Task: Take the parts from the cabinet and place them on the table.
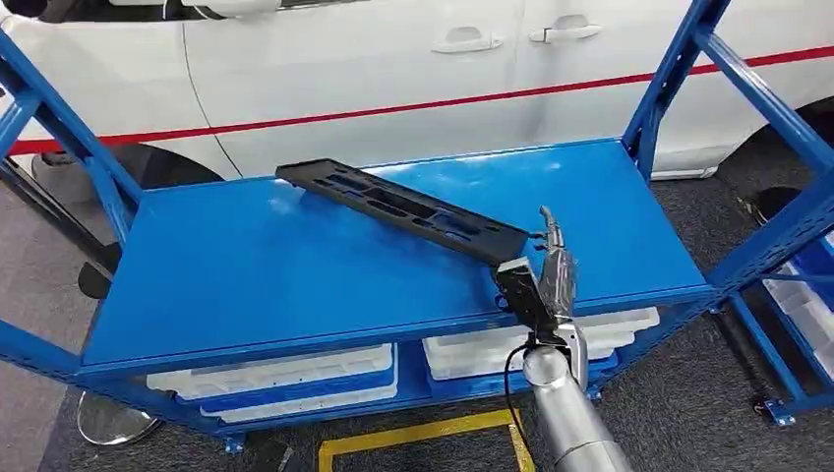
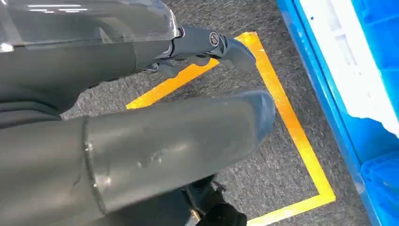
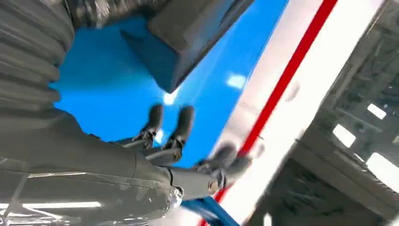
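A long black plastic part [image 1: 403, 208] lies diagonally on the blue cabinet shelf [image 1: 246, 285], running from the back middle toward the front right. My right hand [image 1: 553, 275] stands at the part's near end, fingers pointing up and apart, holding nothing. In the right wrist view the part's end [image 3: 188, 37] sits close beside the palm, and the fingers [image 3: 181, 125] stretch out over the shelf, apart from the part. My left hand [image 2: 197, 127] hangs low over the grey floor, empty, with its fingers [image 2: 207, 42] loosely extended.
A white car with a red stripe [image 1: 393, 59] stands right behind the cabinet. Blue uprights [image 1: 679, 69] frame the shelf at both ends. White and blue bins [image 1: 285, 379] sit on the lower shelf. Yellow tape [image 1: 423, 438] marks the floor in front. More bins [image 1: 802, 295] stand at the right.
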Motion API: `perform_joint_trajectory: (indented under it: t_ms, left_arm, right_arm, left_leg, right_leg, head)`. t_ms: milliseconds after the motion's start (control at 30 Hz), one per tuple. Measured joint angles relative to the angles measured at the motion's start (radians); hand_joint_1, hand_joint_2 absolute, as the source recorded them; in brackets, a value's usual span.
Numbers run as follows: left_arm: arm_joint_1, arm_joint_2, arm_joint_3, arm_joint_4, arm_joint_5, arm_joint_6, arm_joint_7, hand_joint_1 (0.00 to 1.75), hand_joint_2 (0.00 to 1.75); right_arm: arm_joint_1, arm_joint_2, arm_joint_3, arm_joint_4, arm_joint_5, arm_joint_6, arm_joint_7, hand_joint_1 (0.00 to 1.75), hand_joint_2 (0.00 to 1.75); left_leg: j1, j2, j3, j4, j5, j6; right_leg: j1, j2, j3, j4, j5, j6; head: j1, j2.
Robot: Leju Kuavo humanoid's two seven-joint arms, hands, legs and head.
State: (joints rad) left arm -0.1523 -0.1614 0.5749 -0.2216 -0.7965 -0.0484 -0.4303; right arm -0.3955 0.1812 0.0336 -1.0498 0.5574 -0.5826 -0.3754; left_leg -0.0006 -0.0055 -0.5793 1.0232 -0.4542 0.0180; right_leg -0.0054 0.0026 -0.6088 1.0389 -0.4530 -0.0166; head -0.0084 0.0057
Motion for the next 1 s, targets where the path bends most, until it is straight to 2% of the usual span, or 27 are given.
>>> perform_joint_trajectory:
  t_ms: [100, 133, 167, 200, 267, 300, 333, 367, 400, 433, 467, 500, 533, 600, 667, 700, 767, 800, 833, 867, 900, 967, 1000]
  left_arm:
    - [0.000, 0.000, 0.000, 0.000, -0.003, 0.000, 0.000, 0.00, 0.00]
    - [0.000, 0.000, 0.000, 0.000, -0.004, 0.000, 0.002, 0.00, 0.00]
    - [0.000, 0.000, 0.000, 0.000, -0.008, 0.000, 0.002, 0.00, 0.00]
    - [-0.003, -0.002, 0.000, 0.000, -0.010, 0.000, 0.003, 0.00, 0.00]
    - [-0.010, -0.002, 0.000, 0.000, -0.013, -0.002, 0.008, 0.00, 0.00]
    - [-0.010, -0.002, 0.000, 0.000, -0.013, -0.002, 0.008, 0.00, 0.00]
    - [-0.010, -0.002, 0.000, 0.000, -0.014, -0.003, 0.010, 0.00, 0.00]
    - [-0.009, -0.002, 0.000, 0.000, -0.014, -0.003, 0.011, 0.00, 0.00]
    - [-0.009, -0.002, 0.000, 0.000, -0.015, -0.005, 0.011, 0.00, 0.00]
    - [-0.010, -0.005, -0.001, 0.000, -0.018, -0.005, 0.011, 0.00, 0.00]
    - [-0.010, -0.005, -0.001, 0.000, -0.019, -0.005, 0.011, 0.00, 0.00]
    - [-0.011, -0.005, -0.001, 0.000, -0.019, -0.005, 0.011, 0.00, 0.00]
    - [-0.013, -0.005, -0.001, 0.000, -0.020, -0.005, 0.013, 0.00, 0.00]
    - [-0.013, -0.005, -0.002, 0.000, -0.020, -0.005, 0.014, 0.00, 0.00]
    - [-0.014, -0.005, -0.002, 0.000, -0.021, -0.006, 0.014, 0.00, 0.00]
    - [-0.014, -0.005, -0.002, 0.000, -0.021, -0.006, 0.014, 0.00, 0.00]
    - [-0.015, -0.005, -0.002, 0.000, -0.022, -0.006, 0.016, 0.00, 0.00]
    - [-0.015, -0.005, -0.003, 0.000, -0.023, -0.008, 0.018, 0.00, 0.00]
    - [-0.014, -0.005, -0.003, 0.000, -0.024, -0.008, 0.019, 0.00, 0.00]
    - [-0.014, -0.005, -0.004, 0.000, -0.024, -0.009, 0.020, 0.00, 0.00]
    - [-0.015, -0.005, -0.005, 0.000, -0.025, -0.009, 0.020, 0.00, 0.00]
    - [-0.019, -0.005, -0.008, 0.000, -0.029, -0.009, 0.020, 0.00, 0.00]
    - [-0.022, -0.005, -0.008, 0.000, -0.029, -0.009, 0.021, 0.00, 0.00]
  right_arm:
    - [-0.002, -0.005, 0.006, 0.008, 0.083, -0.062, 0.021, 0.00, 1.75]
    - [-0.003, -0.005, 0.006, 0.008, 0.139, -0.086, 0.034, 0.00, 1.75]
    - [-0.004, -0.007, 0.005, 0.008, 0.223, -0.104, 0.051, 0.00, 1.75]
    - [-0.007, -0.007, -0.002, 0.008, 0.309, -0.109, 0.068, 0.00, 1.75]
    - [-0.009, -0.007, -0.032, 0.008, 0.482, -0.112, 0.100, 0.00, 1.75]
    - [-0.007, -0.007, -0.047, 0.008, 0.540, -0.112, 0.107, 0.00, 1.75]
    - [-0.006, -0.007, -0.065, 0.008, 0.592, -0.112, 0.113, 0.00, 1.75]
    - [-0.006, -0.007, -0.080, 0.008, 0.631, -0.112, 0.114, 0.00, 1.75]
    - [-0.006, -0.007, -0.092, 0.003, 0.666, -0.112, 0.115, 0.00, 1.75]
    - [-0.007, -0.007, -0.102, -0.005, 0.706, -0.112, 0.122, 0.00, 1.75]
    - [-0.007, -0.007, -0.112, -0.016, 0.750, -0.112, 0.132, 0.00, 1.75]
    - [-0.009, -0.007, -0.118, -0.023, 0.788, -0.113, 0.143, 0.00, 1.75]
    - [-0.007, -0.005, -0.118, -0.032, 0.815, -0.113, 0.150, 0.00, 1.75]
    - [-0.001, -0.006, -0.120, -0.043, 0.833, -0.114, 0.157, 0.00, 1.75]
    - [-0.001, -0.006, -0.122, -0.054, 0.846, -0.114, 0.165, 0.00, 1.75]
    - [-0.001, -0.006, -0.122, -0.060, 0.869, -0.114, 0.183, 0.00, 1.75]
    - [0.000, -0.006, -0.122, -0.071, 0.927, -0.114, 0.229, 0.00, 1.75]
    - [0.001, -0.007, -0.120, -0.073, 0.955, -0.114, 0.257, 0.00, 1.75]
    - [0.004, -0.010, -0.115, -0.074, 0.974, -0.114, 0.288, 0.00, 1.75]
    - [0.008, -0.016, -0.101, -0.075, 0.976, -0.114, 0.321, 0.00, 1.75]
    - [0.009, -0.027, -0.074, -0.075, 0.977, -0.114, 0.361, 0.00, 1.75]
    - [0.008, -0.045, -0.028, -0.080, 0.977, -0.114, 0.394, 0.00, 1.75]
    - [0.007, -0.048, -0.012, -0.082, 0.978, -0.115, 0.403, 0.00, 1.75]
  left_leg:
    - [-0.005, -0.001, -0.005, -0.002, 0.001, 0.006]
    - [-0.001, -0.001, 0.001, -0.017, 0.008, 0.014]
    - [0.006, 0.003, 0.010, -0.029, 0.017, 0.019]
    - [0.005, 0.003, 0.010, -0.032, 0.018, 0.024]
    - [0.004, 0.004, 0.008, -0.030, 0.017, 0.028]
    - [0.004, 0.004, 0.007, -0.029, 0.017, 0.029]
    - [0.004, 0.004, 0.006, -0.027, 0.016, 0.029]
    - [0.005, 0.003, 0.006, -0.025, 0.015, 0.028]
    - [0.006, 0.001, 0.006, -0.021, 0.013, 0.026]
    - [0.008, 0.000, 0.006, -0.015, 0.008, 0.022]
    - [0.009, -0.001, 0.004, -0.005, 0.001, 0.016]
    - [0.001, -0.001, -0.005, 0.009, -0.007, 0.006]
    - [0.002, -0.001, -0.009, 0.012, -0.008, 0.002]
    - [0.004, -0.001, -0.008, 0.007, -0.005, -0.005]
    - [0.007, 0.000, -0.012, 0.018, -0.018, -0.014]
    - [0.007, 0.001, -0.026, 0.056, -0.046, -0.019]
    - [0.010, 0.000, -0.090, 0.199, -0.117, -0.026]
    - [0.010, 0.001, -0.123, 0.267, -0.142, -0.028]
    - [0.010, 0.001, -0.144, 0.307, -0.147, -0.028]
    - [0.010, 0.001, -0.141, 0.298, -0.126, -0.025]
    - [0.010, 0.000, -0.119, 0.246, -0.088, -0.021]
    - [0.007, 0.000, -0.037, 0.070, 0.005, -0.003]
    - [0.001, 0.001, -0.015, 0.025, -0.001, 0.006]
  right_leg:
    - [-0.006, -0.002, -0.002, -0.005, 0.005, 0.016]
    - [-0.004, -0.001, 0.000, -0.008, 0.006, 0.023]
    - [-0.007, -0.002, 0.000, 0.005, -0.005, 0.028]
    - [-0.006, -0.001, -0.020, 0.043, -0.036, 0.030]
    - [-0.008, -0.001, -0.094, 0.201, -0.115, 0.035]
    - [-0.009, -0.001, -0.127, 0.266, -0.137, 0.038]
    - [-0.010, -0.002, -0.142, 0.294, -0.134, 0.040]
    - [-0.013, -0.002, -0.133, 0.275, -0.110, 0.042]
    - [-0.016, -0.002, -0.103, 0.212, -0.068, 0.044]
    - [-0.019, -0.002, -0.057, 0.123, -0.022, 0.044]
    - [-0.020, -0.003, -0.016, 0.041, 0.010, 0.044]
    - [-0.016, -0.003, -0.007, 0.017, -0.010, 0.041]
    - [-0.015, 0.000, -0.013, 0.021, -0.007, 0.031]
    - [-0.009, 0.002, -0.016, 0.021, -0.008, 0.021]
    - [-0.016, 0.000, -0.012, 0.012, -0.003, 0.008]
    - [-0.017, 0.000, -0.010, 0.010, -0.003, 0.003]
    - [-0.015, -0.001, -0.010, 0.010, -0.003, -0.001]
    - [-0.013, -0.002, -0.010, 0.011, -0.004, -0.002]
    - [-0.012, -0.002, -0.010, 0.011, -0.005, -0.003]
    - [-0.010, -0.001, -0.008, 0.011, -0.005, -0.004]
    - [-0.009, 0.000, -0.007, 0.011, -0.006, -0.004]
    - [-0.006, 0.003, -0.001, 0.011, -0.007, -0.004]
    - [-0.005, 0.003, -0.001, 0.009, -0.008, -0.003]
  head:
    - [0.000, 0.000]
    - [0.000, 0.000]
    - [0.000, 0.000]
    - [0.001, 0.000]
    - [0.000, 0.000]
    - [0.000, 0.000]
    - [0.000, 0.000]
    - [0.001, 0.000]
    - [0.000, 0.000]
    - [0.001, 0.000]
    - [0.001, 0.000]
    - [0.001, 0.000]
    - [-0.001, 0.000]
    - [0.000, 0.000]
    - [0.000, 0.000]
    - [-0.001, 0.000]
    - [-0.001, 0.000]
    - [0.000, 0.000]
    - [-0.001, 0.000]
    - [0.000, 0.000]
    - [0.000, 0.000]
    - [0.000, 0.000]
    - [0.000, 0.000]
